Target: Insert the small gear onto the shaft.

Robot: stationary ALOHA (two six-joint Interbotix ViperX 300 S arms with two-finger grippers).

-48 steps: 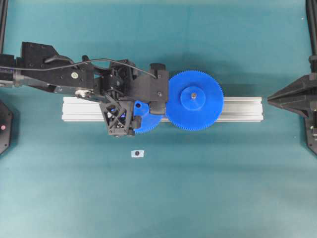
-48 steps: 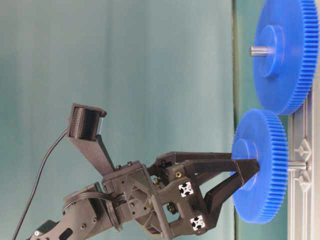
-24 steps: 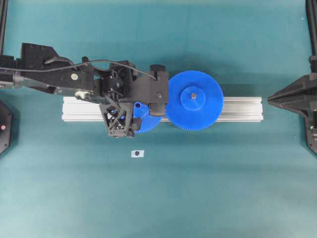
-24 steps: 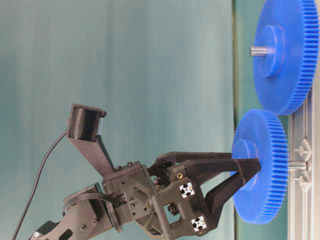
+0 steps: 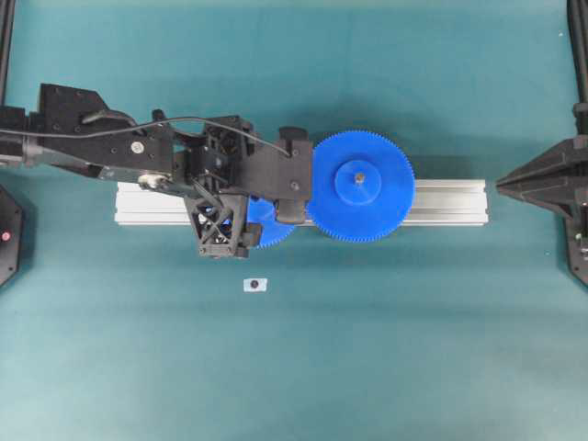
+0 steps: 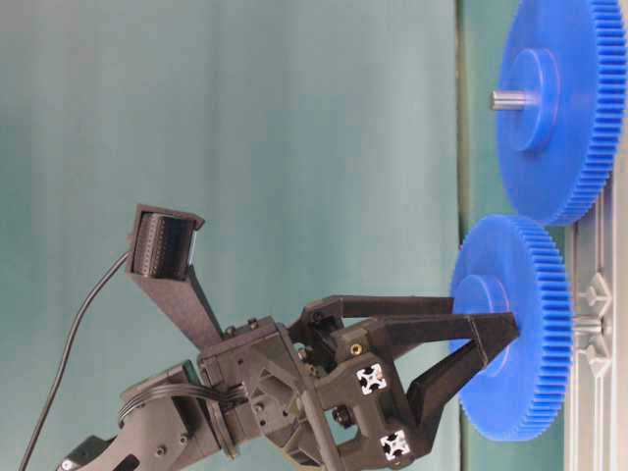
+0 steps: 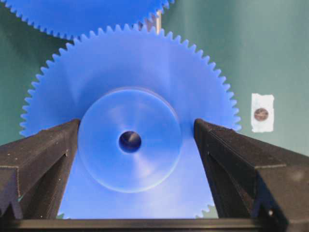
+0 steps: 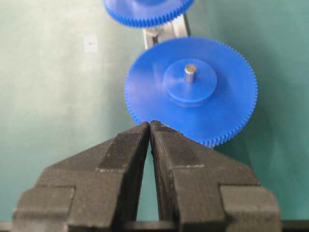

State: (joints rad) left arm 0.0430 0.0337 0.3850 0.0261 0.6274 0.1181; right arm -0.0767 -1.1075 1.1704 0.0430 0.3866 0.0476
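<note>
Small gear above the rail, left hand spread around its hub

The small gear (image 7: 130, 140) is at the tip of its shaft above the aluminium rail (image 5: 441, 202), not yet seated, beside the larger gear (image 5: 360, 186); left hand (image 7: 130, 145) fingers stand apart, flanking the hub. Right hand (image 8: 149, 126) is closed, empty.

There are no words or numbers to read here, only a dark dot on a small white tag (image 7: 262, 112).

Teal mat (image 5: 413, 349) covers tabletop; black frame posts (image 5: 7, 37) at edges.
</note>
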